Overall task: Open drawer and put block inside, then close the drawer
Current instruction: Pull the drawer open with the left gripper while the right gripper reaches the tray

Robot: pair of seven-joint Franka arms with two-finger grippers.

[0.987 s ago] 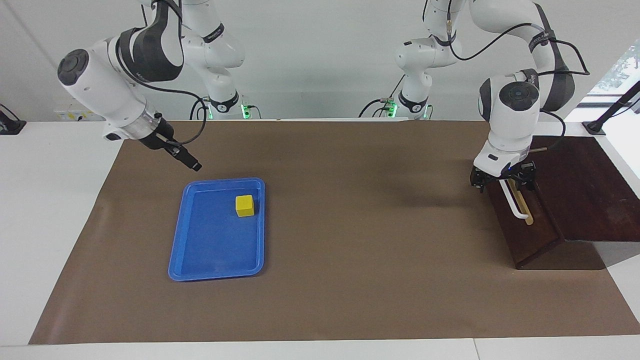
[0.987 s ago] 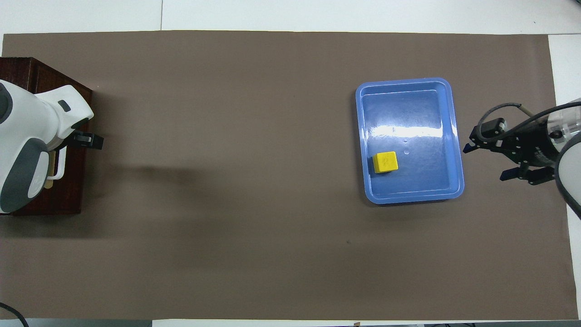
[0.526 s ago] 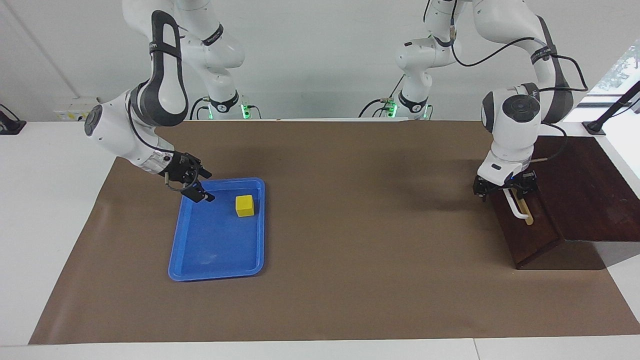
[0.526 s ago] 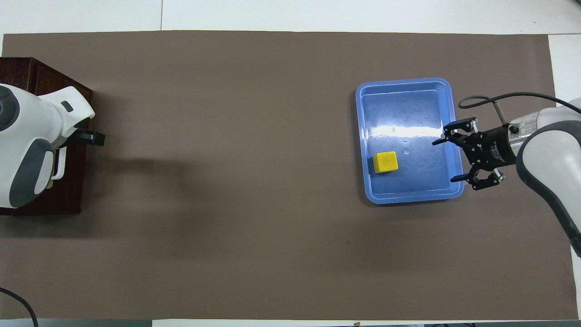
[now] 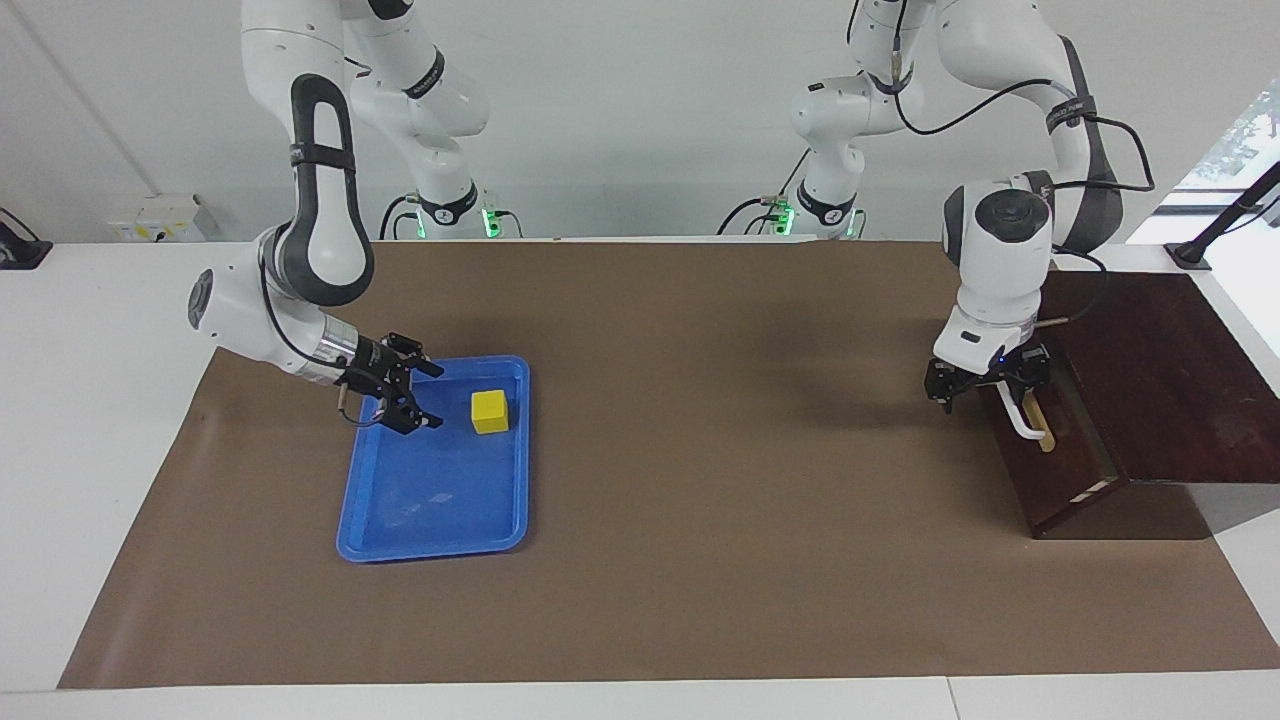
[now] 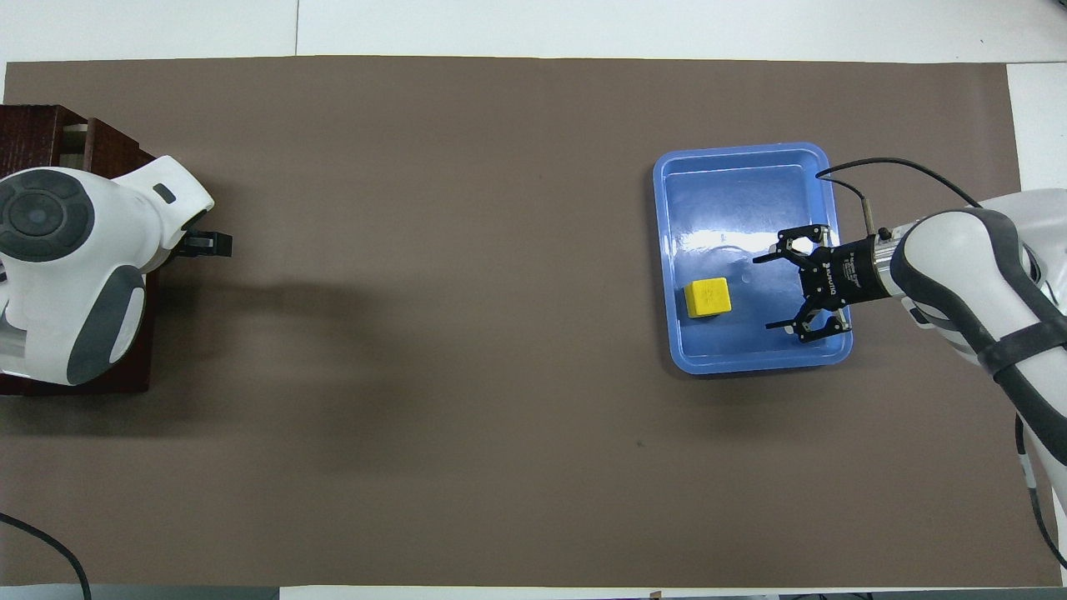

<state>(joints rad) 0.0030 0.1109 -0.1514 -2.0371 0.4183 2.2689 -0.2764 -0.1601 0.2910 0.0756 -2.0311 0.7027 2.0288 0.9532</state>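
The yellow block [image 5: 490,411] sits in the blue tray [image 5: 430,550], also seen from overhead [image 6: 708,297]. My right gripper [image 5: 438,396] is open and low over the tray, its fingers pointing at the block from a short gap away; from overhead it [image 6: 765,293] is beside the block. The dark brown drawer [image 5: 1062,470] is slid out a little, with a pale strip showing at its edge. My left gripper [image 5: 990,392] is open, its fingers straddling the drawer's white handle [image 5: 1022,418]. The left wrist hides the handle in the overhead view.
The dark wooden box [image 5: 1150,370] stands at the left arm's end of the table, also visible from overhead [image 6: 33,125]. The blue tray [image 6: 742,150] lies toward the right arm's end. A brown mat [image 5: 700,500] covers the table between them.
My right gripper has come down from beside the tray to low over it, close to the block. My left gripper has lowered onto the handle and moved toward the table's middle, and the drawer has slid out slightly.
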